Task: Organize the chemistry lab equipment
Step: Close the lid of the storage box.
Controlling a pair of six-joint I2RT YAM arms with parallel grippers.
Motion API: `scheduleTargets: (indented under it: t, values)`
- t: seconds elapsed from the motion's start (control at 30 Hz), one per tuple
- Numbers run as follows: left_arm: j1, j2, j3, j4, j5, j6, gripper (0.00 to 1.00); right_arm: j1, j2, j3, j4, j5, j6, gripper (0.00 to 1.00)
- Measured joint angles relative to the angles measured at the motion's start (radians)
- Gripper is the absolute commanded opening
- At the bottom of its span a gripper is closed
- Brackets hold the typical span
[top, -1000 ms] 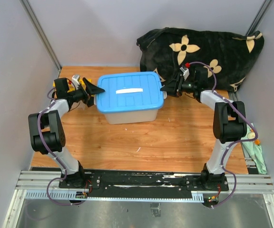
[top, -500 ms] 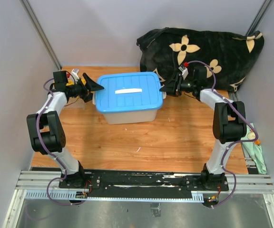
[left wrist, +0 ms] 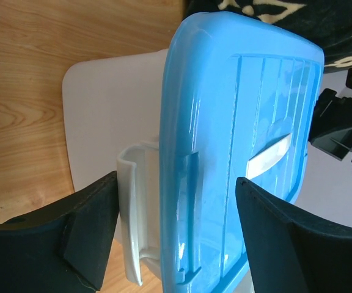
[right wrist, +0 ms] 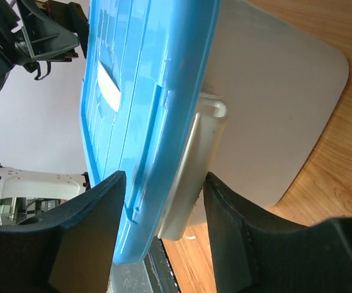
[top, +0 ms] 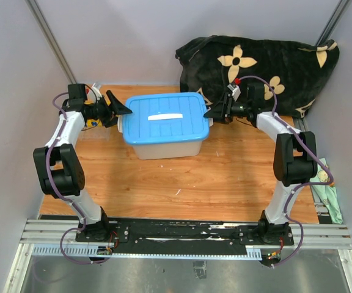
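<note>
None of the chemistry lab equipment shows in any view. A white bin (top: 164, 148) with a blue lid (top: 145, 127) stands at the middle back of the wooden table. My left gripper (top: 120, 115) (left wrist: 176, 183) is open and straddles the bin's left end. The white handle (left wrist: 136, 201) and the lid rim lie between its fingers, and a gap shows on the lid side. My right gripper (top: 212, 114) (right wrist: 164, 177) is at the right end. One finger presses the lid rim (right wrist: 145, 152), the other the white handle (right wrist: 191, 165).
A black flower-patterned blanket (top: 255, 61) is heaped at the back right, just behind the right arm. Grey walls close in the left, back and right. A green object (top: 329, 201) lies off the table's right edge. Bare wood (top: 182, 183) runs in front of the bin.
My left arm has swung back and slightly out to the left, and its jaws have narrowed around the handle and lid rim. The right gripper has barely moved.
</note>
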State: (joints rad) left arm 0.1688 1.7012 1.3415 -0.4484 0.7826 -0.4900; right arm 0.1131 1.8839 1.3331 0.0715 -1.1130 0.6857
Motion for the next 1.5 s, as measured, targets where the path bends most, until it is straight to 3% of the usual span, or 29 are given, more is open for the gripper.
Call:
scheduleTargets:
  t: [0.6,1.5]
  values:
    - [-0.056,0.000,0.117,-0.145,-0.137,0.067,0.73,0.035,-0.009,0.129,-0.266,0.106,-0.190,0.54]
    - [-0.139,0.015,0.214,-0.291,-0.351,0.153,0.63,0.080,-0.027,0.220,-0.474,0.247,-0.356,0.44]
